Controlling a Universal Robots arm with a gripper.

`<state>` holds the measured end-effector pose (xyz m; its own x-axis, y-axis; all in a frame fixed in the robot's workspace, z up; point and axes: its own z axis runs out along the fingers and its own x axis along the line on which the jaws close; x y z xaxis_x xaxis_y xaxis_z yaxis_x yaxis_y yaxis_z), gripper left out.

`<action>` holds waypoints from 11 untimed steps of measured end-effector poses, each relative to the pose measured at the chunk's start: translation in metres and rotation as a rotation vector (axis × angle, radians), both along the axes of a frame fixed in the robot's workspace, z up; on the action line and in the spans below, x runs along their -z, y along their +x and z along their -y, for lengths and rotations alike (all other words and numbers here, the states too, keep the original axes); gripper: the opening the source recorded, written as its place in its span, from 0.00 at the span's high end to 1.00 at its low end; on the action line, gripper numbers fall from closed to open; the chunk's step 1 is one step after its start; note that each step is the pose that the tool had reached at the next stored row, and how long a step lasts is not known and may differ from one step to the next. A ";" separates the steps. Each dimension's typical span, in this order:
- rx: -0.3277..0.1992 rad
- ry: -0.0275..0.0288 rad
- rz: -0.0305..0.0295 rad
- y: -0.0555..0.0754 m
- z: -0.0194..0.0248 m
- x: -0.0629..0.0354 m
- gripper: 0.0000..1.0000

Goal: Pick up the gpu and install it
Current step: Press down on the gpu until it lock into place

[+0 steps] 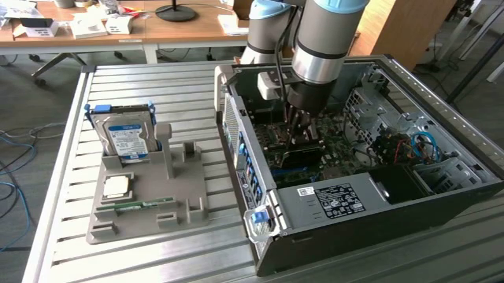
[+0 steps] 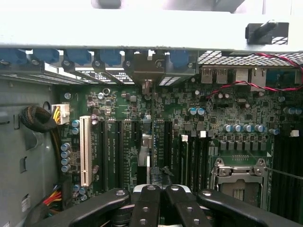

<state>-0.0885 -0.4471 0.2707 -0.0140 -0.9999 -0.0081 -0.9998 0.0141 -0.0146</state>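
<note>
One arm [image 1: 327, 35], one hand [image 1: 303, 132]. One open PC case [image 1: 378, 206] on slatted surface [image 1: 150, 259]. One grey holder tray [image 1: 146, 197] beside case. On tray: one hard drive [image 1: 126, 135], one square chip [image 1: 117, 186], one memory stick [image 1: 141, 204]. Inside case, wrist view: one motherboard [image 2: 236, 109], one white slot [image 2: 85, 150], one CPU socket [image 2: 239, 182], one thin card [image 2: 146, 142] edge-on among dark slots; slot count unclear. Two blue cable loops [image 1: 425, 144] in exterior view.

case top [image 1: 370, 112] open, drive cage [image 1: 370, 100] and cables [image 1: 421, 144] crowding motherboard [image 2: 227, 109]
</note>
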 end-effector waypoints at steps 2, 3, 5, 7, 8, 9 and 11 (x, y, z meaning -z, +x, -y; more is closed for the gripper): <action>0.000 0.0017 0.0002 0.000 0.0009 0.0001 0.89; 0.000 0.0017 0.0001 0.000 0.0014 0.0001 0.89; 0.000 0.0017 0.0001 0.000 0.0015 0.0001 0.89; 0.000 0.0017 0.0001 0.000 0.0015 0.0001 0.89; 0.000 0.0016 0.0000 0.000 0.0016 0.0002 0.89; 0.000 0.0017 0.0001 0.000 0.0016 0.0005 0.89; 0.000 0.0018 0.0001 0.000 0.0016 0.0012 0.89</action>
